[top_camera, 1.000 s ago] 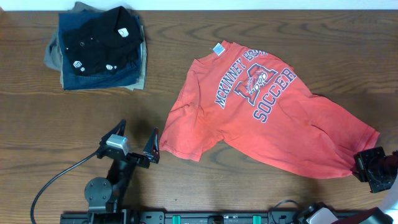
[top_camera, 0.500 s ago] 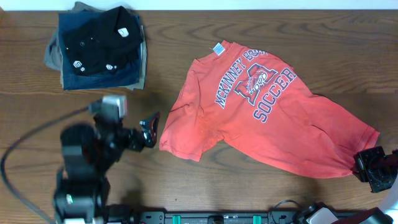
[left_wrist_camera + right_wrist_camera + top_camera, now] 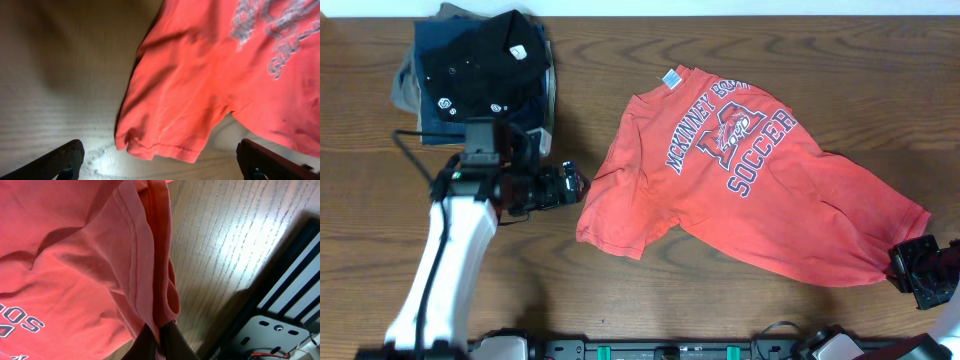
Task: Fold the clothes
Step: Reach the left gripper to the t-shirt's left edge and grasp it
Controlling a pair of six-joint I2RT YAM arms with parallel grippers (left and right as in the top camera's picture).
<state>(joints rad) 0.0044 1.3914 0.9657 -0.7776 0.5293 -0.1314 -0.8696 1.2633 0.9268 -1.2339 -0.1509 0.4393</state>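
We see the left arm (image 3: 448, 250) reaching up from the near edge, elbow bent, the left gripper (image 3: 572, 183) spread wide just beside the T-shirt (image 3: 720, 200) (not touching). The right gripper (image 3: 905, 265) pinches its hem at the table (image 3: 820, 60) edge, far right.

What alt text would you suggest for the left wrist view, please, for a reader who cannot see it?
A red-orange T-shirt with grey printed lettering lies rumpled on a wooden table, a hemmed edge nearest the camera. The left arm's dark jaws stand wide apart at the bottom corners, clear of the cloth.
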